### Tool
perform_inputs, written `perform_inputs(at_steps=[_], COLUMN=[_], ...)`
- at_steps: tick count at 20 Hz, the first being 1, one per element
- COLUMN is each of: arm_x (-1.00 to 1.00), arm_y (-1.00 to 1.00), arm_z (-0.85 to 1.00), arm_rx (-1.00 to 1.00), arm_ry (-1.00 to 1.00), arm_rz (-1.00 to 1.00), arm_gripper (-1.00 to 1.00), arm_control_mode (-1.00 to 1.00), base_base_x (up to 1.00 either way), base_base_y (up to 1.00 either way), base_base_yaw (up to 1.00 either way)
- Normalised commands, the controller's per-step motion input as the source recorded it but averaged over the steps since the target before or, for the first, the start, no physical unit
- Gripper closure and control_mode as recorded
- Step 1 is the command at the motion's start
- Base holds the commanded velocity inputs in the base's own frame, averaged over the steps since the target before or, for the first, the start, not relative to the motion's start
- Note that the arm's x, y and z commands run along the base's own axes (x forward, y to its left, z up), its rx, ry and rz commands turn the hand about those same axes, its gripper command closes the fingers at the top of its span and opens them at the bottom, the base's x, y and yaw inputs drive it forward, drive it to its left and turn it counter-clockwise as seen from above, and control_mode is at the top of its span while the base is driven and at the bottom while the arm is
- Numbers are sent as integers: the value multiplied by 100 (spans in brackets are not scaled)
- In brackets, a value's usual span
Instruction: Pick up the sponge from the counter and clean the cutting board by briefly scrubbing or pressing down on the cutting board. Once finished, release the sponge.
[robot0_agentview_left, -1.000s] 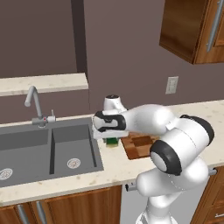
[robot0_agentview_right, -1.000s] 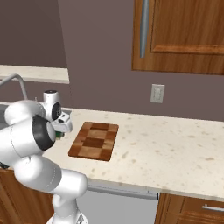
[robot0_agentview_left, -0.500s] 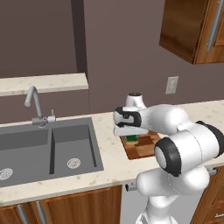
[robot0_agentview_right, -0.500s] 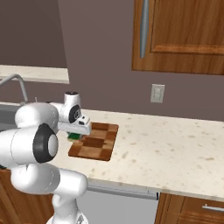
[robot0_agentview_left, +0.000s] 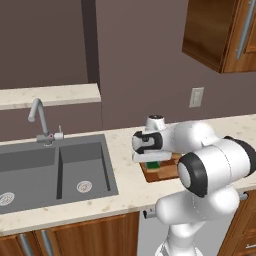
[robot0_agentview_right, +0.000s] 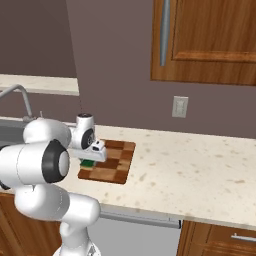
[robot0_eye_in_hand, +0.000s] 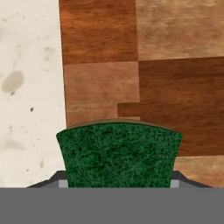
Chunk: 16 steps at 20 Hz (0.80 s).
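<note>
My gripper (robot0_agentview_left: 151, 159) is shut on the sponge (robot0_agentview_left: 154, 165), a small dark green block. It holds the sponge low over the left end of the checkered cutting board (robot0_agentview_left: 167, 172), which lies on the speckled counter (robot0_agentview_left: 125, 185). From the right side, the gripper (robot0_agentview_right: 90, 159) and sponge (robot0_agentview_right: 88, 163) sit at the board's (robot0_agentview_right: 112, 162) near-left corner. In the hand view the sponge (robot0_eye_in_hand: 119, 153) hides most of the fingers. Behind it are the board's brown blocks (robot0_eye_in_hand: 144, 65), with bare counter (robot0_eye_in_hand: 30, 87) to the left. I cannot tell whether the sponge touches the board.
A grey double-basin sink (robot0_agentview_left: 55, 170) with a faucet (robot0_agentview_left: 40, 120) lies left of the board. A wall outlet (robot0_agentview_right: 180, 106) and wooden upper cabinets (robot0_agentview_right: 210, 40) are behind and above. Open counter (robot0_agentview_right: 200, 175) stretches to the board's right.
The arm has carried the sponge rightward from the counter beside the sink to the cutting board's left end, and the hand has come lower. The jaws have stayed shut on the sponge.
</note>
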Motion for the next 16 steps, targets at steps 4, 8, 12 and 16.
perform_inputs(at_steps=[4, 8, 12, 16], arm_x=[0, 0, 0, -1], arm_y=[0, -1, -22, -57], arm_z=[-57, -45, -24, -3], arm_rx=[0, 0, 0, 0], arm_ry=[0, 0, 0, 0], arm_rz=[0, 0, 0, 3], arm_gripper=[100, 100, 100, 100], arm_control_mode=[-100, -100, -100, -100], base_base_x=[0, 0, 0, 0], base_base_y=[0, 0, 0, 0], base_base_yaw=[0, 0, 0, 0])
